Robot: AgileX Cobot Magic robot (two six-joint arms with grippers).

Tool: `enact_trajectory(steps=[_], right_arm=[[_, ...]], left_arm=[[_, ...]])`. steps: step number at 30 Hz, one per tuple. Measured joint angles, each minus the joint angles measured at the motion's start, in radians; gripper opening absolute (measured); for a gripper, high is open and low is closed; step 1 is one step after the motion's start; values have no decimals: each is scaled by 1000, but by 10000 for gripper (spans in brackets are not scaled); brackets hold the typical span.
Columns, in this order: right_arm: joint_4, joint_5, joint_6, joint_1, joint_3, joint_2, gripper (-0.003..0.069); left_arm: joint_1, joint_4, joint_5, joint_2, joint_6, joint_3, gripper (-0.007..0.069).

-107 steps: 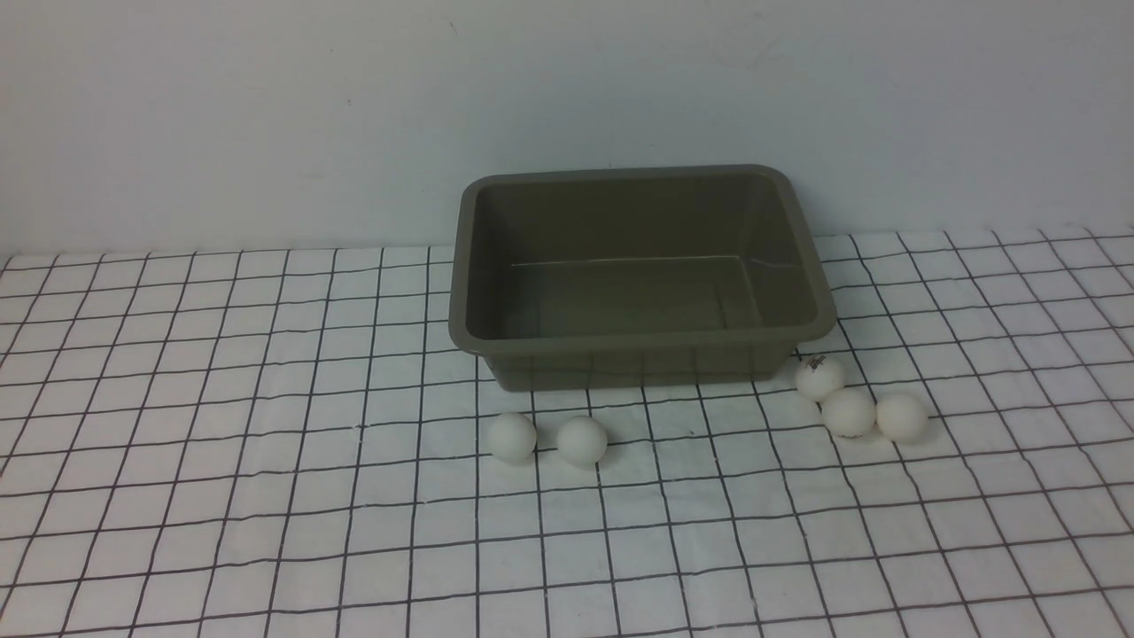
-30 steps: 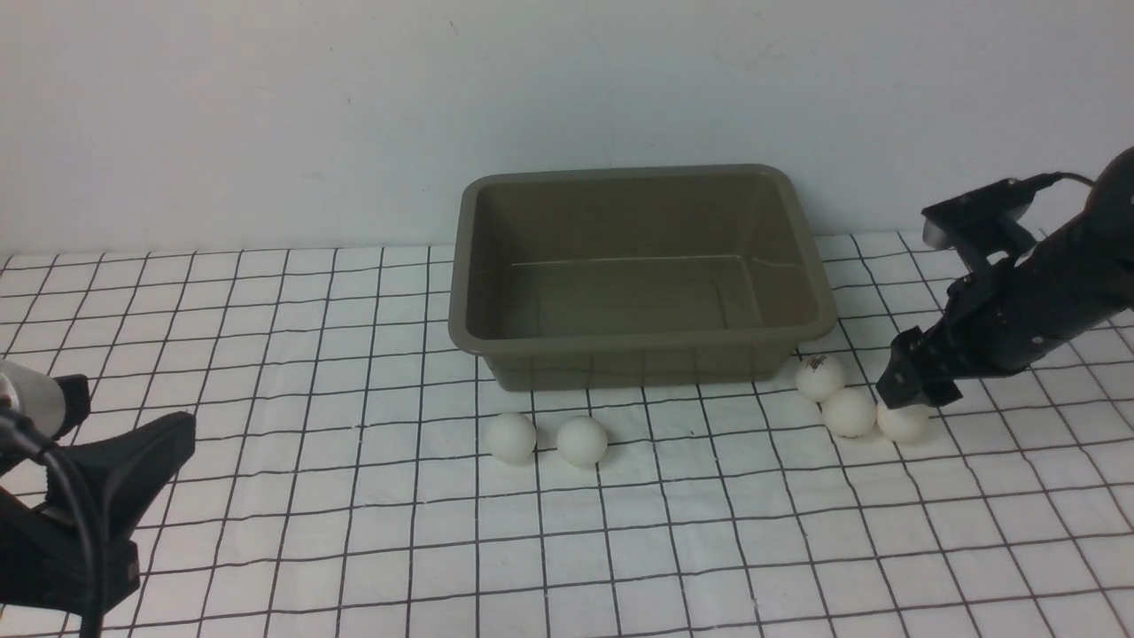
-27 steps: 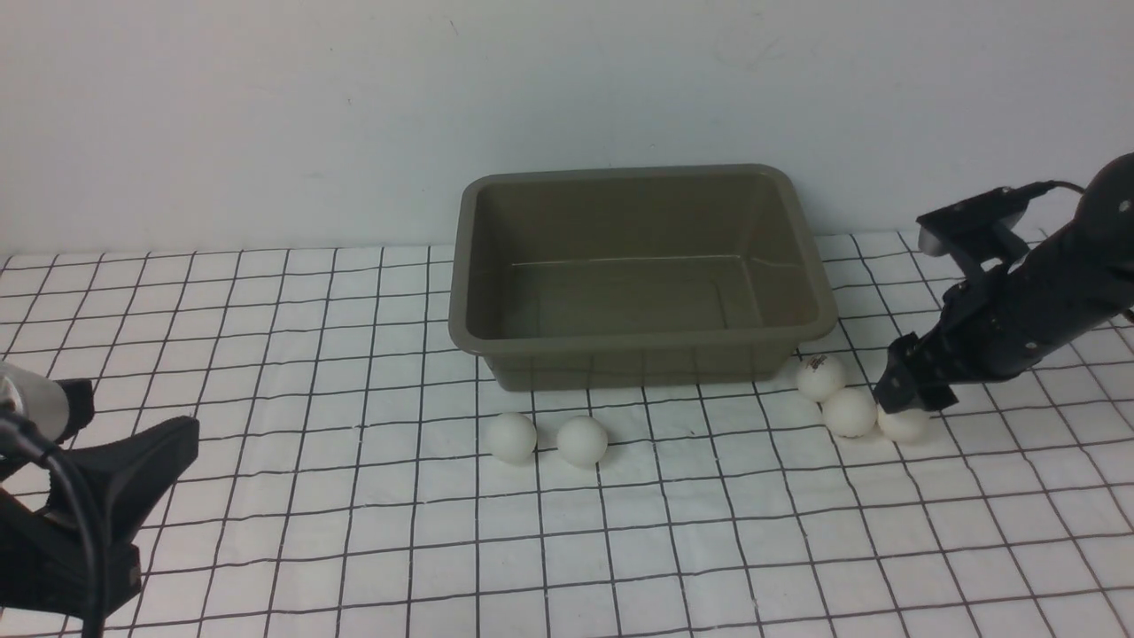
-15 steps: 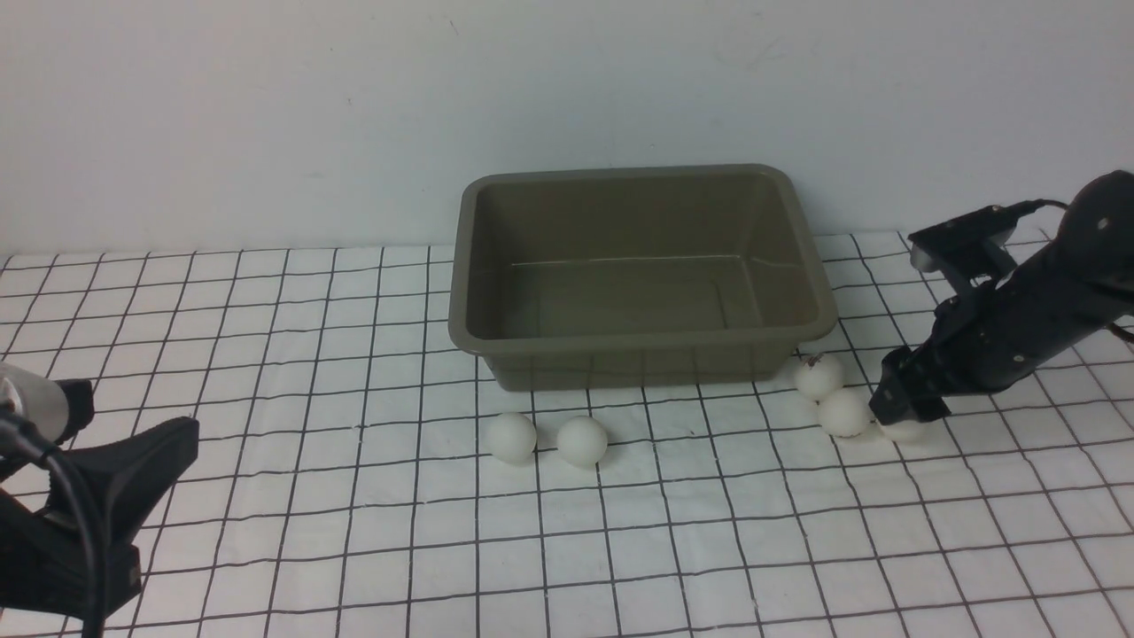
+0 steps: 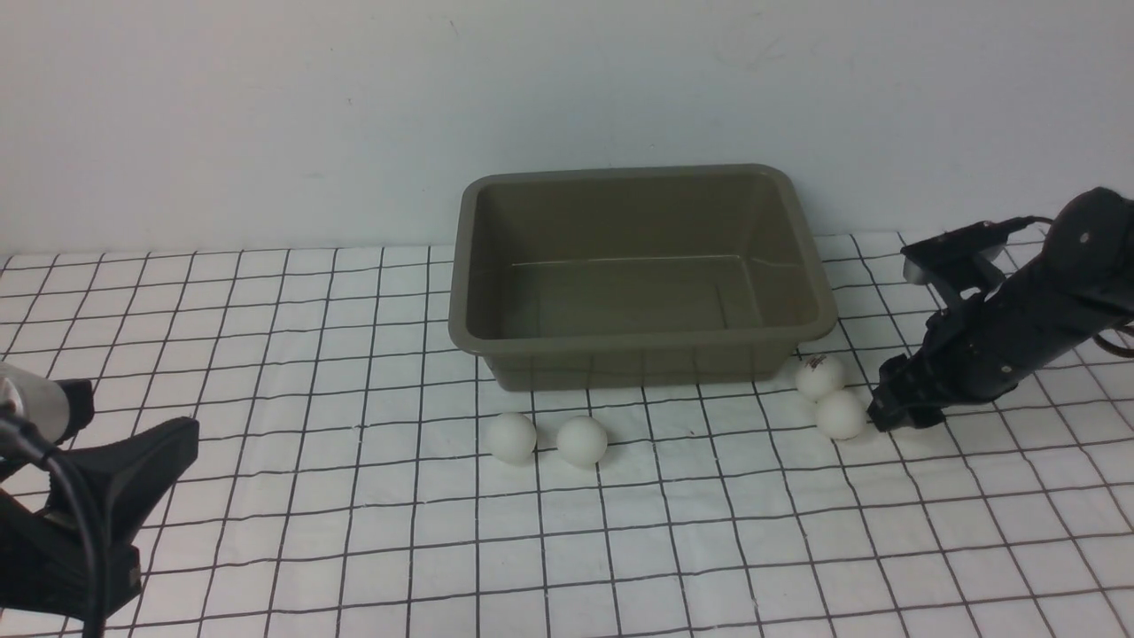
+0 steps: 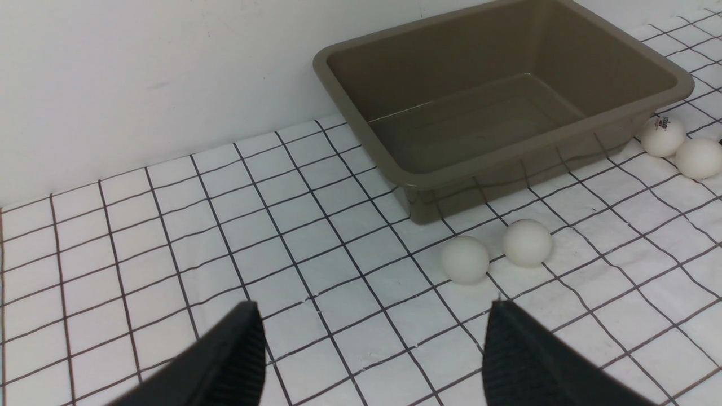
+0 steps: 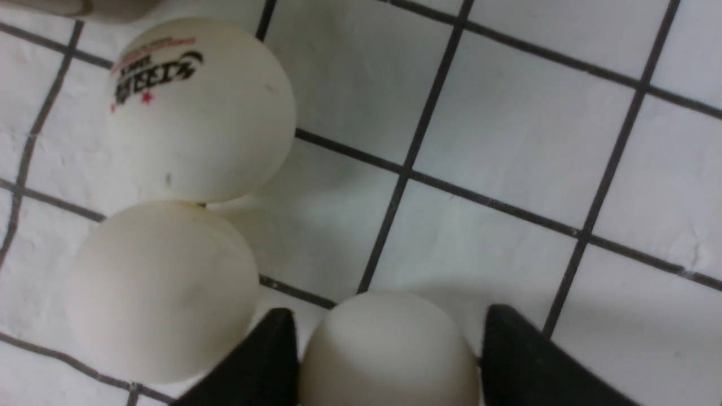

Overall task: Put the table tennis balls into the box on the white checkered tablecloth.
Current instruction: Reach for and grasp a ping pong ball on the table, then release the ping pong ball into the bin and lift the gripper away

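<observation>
Five balls (image 5: pixel 582 440) lie on the cloth (image 5: pixel 266 372) before the box (image 5: pixel 638 350) — the right tool (image 7: pixel 389 316) grips the rightmost ball (image 7: pixel 389 366), just beside two others; the left tool (image 6: pixel 373 307) hangs wide, holding nothing.

Noted right hand (image 5: pixel 889 415) low at frame right, just beside two table tennis balls (image 5: pixel 840 414) by box (image 5: pixel 638 342).

Soft, even light from above falls flat on the white checkered tablecloth (image 5: pixel 266 354); the box (image 5: pixel 642 350) and table tennis balls (image 5: pixel 512 437) throw only faint, short shadows. The front view is slightly grainy and cool-tinted. In my right wrist view the nearest ball (image 7: pixel 389 355) blurs, and the fingers (image 7: pixel 265 366) of my right pincer (image 7: pixel 389 313) read as featureless black.
</observation>
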Motion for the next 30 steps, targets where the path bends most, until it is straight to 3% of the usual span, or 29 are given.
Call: enact_trajectory(steps=[1,10,21,30], right_arm=[[0,-1,0,0,-1,0,355],[44,6,-10,1,-39,-86,360],[408,136,-244,98,-308,-84,360],[425,136,-313,119,-324,4,372]], left_arm=[[0,0,0,0,0,0,468],[0,0,0,0,0,0,468],[0,0,0,0,0,0,468],[0,0,13,0,0,0,468]])
